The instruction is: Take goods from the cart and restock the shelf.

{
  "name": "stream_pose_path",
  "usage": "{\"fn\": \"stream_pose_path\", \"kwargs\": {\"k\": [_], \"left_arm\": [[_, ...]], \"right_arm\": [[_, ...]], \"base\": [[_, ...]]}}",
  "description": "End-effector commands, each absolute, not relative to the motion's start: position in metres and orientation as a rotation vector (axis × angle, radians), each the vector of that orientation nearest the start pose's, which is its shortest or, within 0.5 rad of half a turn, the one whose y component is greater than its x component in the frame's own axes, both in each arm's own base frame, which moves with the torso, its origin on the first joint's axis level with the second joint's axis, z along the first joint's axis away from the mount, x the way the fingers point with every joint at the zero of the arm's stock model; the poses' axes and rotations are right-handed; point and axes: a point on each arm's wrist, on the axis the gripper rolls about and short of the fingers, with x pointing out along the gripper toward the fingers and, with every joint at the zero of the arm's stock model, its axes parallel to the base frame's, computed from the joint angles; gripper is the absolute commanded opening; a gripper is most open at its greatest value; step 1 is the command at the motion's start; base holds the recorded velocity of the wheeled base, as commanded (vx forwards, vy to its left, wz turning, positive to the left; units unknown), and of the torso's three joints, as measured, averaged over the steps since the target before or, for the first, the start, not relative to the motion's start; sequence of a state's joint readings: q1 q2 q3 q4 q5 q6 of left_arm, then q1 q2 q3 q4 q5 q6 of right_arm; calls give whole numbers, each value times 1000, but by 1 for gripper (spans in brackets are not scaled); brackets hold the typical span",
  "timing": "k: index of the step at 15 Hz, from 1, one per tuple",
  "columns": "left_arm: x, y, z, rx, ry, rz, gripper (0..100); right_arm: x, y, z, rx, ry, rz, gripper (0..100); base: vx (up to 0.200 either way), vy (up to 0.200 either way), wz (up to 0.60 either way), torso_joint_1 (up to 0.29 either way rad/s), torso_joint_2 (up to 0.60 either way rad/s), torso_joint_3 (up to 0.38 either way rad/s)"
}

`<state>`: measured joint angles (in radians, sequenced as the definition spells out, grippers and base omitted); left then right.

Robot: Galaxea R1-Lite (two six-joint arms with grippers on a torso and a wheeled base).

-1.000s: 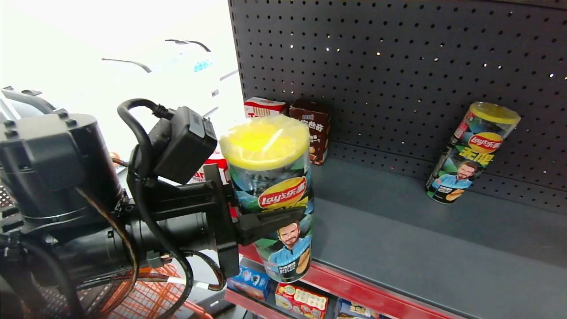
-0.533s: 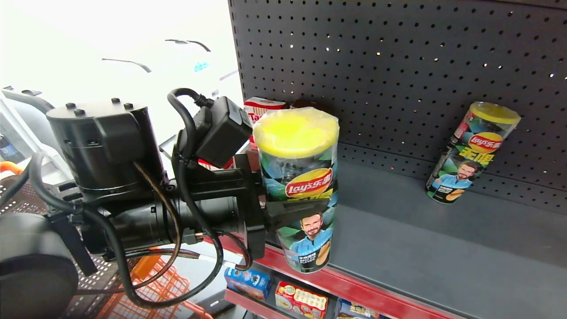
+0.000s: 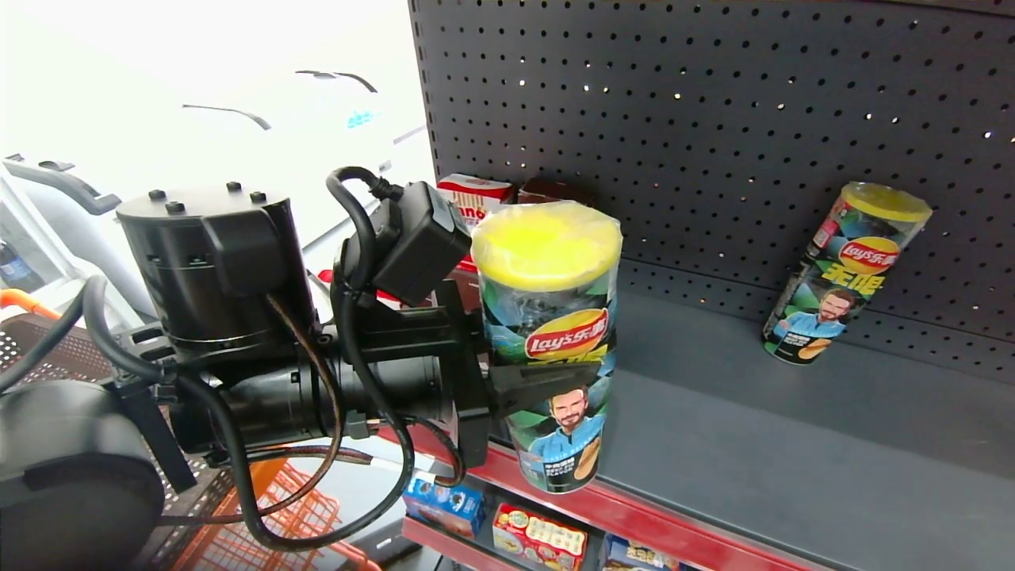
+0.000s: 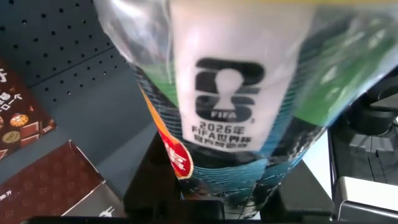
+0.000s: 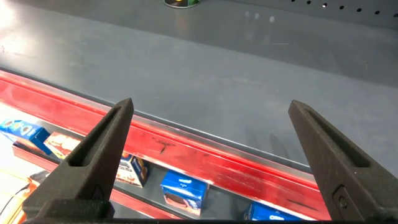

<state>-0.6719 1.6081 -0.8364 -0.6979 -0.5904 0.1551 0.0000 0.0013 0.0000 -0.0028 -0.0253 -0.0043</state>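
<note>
done: leaning can (image 3: 844, 274) on shelf (image 3: 793, 452) | now: your left tool (image 3: 555, 379) grips held can (image 3: 551, 309); right tool (image 5: 217, 155) gapes wide | todo: placing it

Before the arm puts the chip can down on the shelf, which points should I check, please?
1. Left gripper shut on the chip can: ok.
2. Chip can upright: ok.
3. Bare shelf floor behind it: ok.
4. Its bottom clear of the red front edge: cannot tell.
5. Other can, leaning on the back wall, away from the path: ok.
6. Right gripper open and empty: ok.
</note>
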Motion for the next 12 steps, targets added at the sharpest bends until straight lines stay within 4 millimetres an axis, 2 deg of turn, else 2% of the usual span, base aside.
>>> {"fn": "stream_pose_path", "kwargs": {"k": [1,8,12], "left_arm": [[218,-189,225,137,-19,-1265,0],[219,-189,224,137,-16,-1264,0],[219,-189,224,138,-17,-1262,0]], "right_arm": [[-23,-1,76,-5,-1,-26,100],[-23,-1,76,-5,-1,-25,100],[-23,-1,76,-5,-1,-25,100]], "base": [[0,0,0,0,0,0],[0,0,0,0,0,0],[0,0,-600,1,4,2]]}}
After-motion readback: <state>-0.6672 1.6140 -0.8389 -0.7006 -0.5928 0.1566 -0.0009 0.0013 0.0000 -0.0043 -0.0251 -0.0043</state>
